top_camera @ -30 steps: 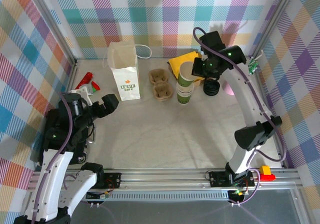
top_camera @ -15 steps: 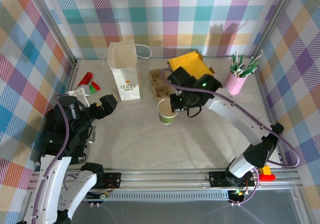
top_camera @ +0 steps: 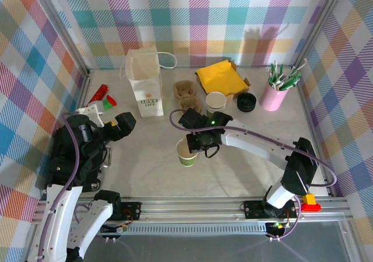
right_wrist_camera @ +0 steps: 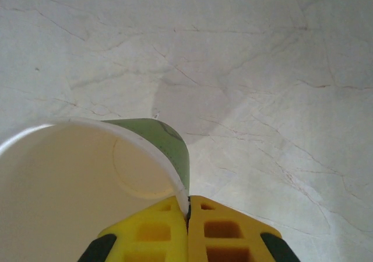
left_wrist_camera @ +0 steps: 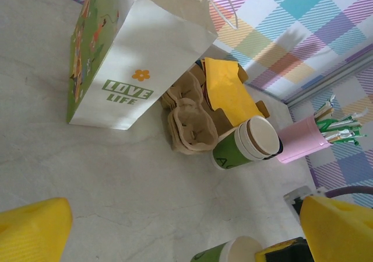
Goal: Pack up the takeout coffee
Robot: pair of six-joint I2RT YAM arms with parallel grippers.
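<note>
The rail (top_camera: 192,205) ran along the near edge of the bench (top_camera: 145,171), with both arm bases on it. Just beyond, on the left, the left tool (left_wrist_camera: 186,215) hung with its fingers spread wide and nothing between them, facing across the bench toward the bag (top_camera: 145,93). Bare bench lay ahead of it and across the near middle.

At mid-bench the right tool (right_wrist_camera: 187,214) pinched the rim of the cup (top_camera: 187,153), one finger inside the wall and one outside, the two pressed close. The cup was open-topped and bare inside; I could not tell whether its base touched the bench. The right arm reached it from the near right corner, crossing the right half of the bench.

Between the cup and the bag lay only bare bench. Farther back stood a row of things. The bag was upright on the left with its mouth open, and the carrier (top_camera: 187,96) was just beside it on the right. Next came the other cup (top_camera: 215,102), also open-topped, then the loose lid (top_camera: 246,101), and the pink pot (top_camera: 273,97) of sticks near the right wall. A yellow napkin (top_camera: 221,77) lay behind the other cup, close to the far wall (top_camera: 192,17). Red (top_camera: 100,93) and green (top_camera: 109,102) bits lay by the left wall, left of the bag.
</note>
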